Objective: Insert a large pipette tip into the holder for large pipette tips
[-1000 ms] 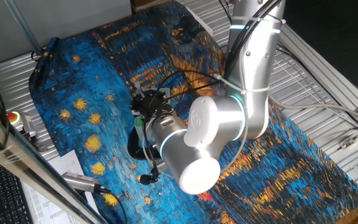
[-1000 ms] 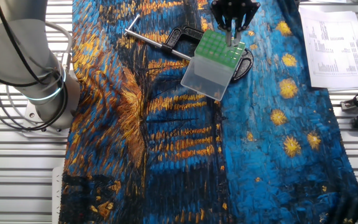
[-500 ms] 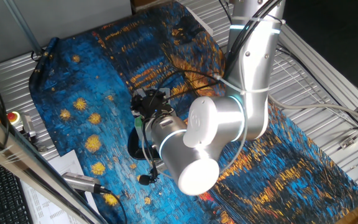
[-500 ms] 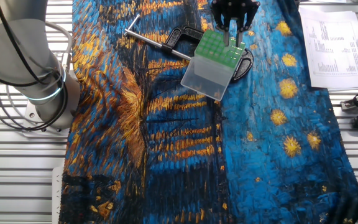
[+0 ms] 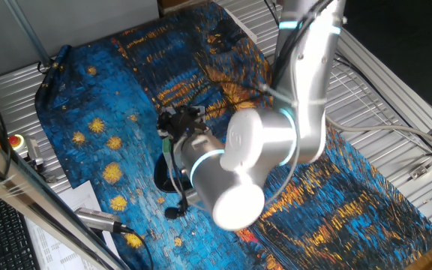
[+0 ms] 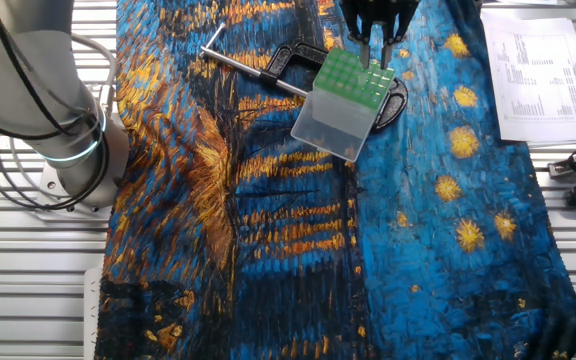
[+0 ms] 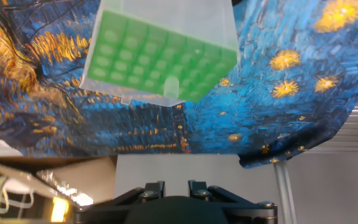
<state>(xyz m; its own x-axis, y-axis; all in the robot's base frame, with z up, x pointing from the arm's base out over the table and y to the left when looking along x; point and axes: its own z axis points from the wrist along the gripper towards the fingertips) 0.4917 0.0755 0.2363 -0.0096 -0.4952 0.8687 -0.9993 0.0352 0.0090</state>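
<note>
The holder (image 6: 351, 80) is a translucent box with a green perforated top, lying on the painted cloth. In the hand view its green top (image 7: 160, 59) fills the upper middle. A pale rounded stub, apparently the large pipette tip (image 7: 171, 84), stands in a hole near the top's near edge. My gripper (image 6: 375, 58) hangs well above the holder, its two fingers apart and nothing between them. In one fixed view the gripper (image 5: 178, 124) is mostly hidden behind the arm, and only a green sliver of the holder (image 5: 169, 148) shows.
A black C-shaped clamp (image 6: 293, 58) with a grey screw rod (image 6: 240, 63) lies left of the holder. The clamp's other end sticks out under the holder's right side. Papers (image 6: 533, 70) and the metal table frame lie beyond the cloth's right edge.
The fingers, close together over the holder's top before, have spread apart and lifted slightly. The arm's elbow has shifted a little. The holder has not moved.
</note>
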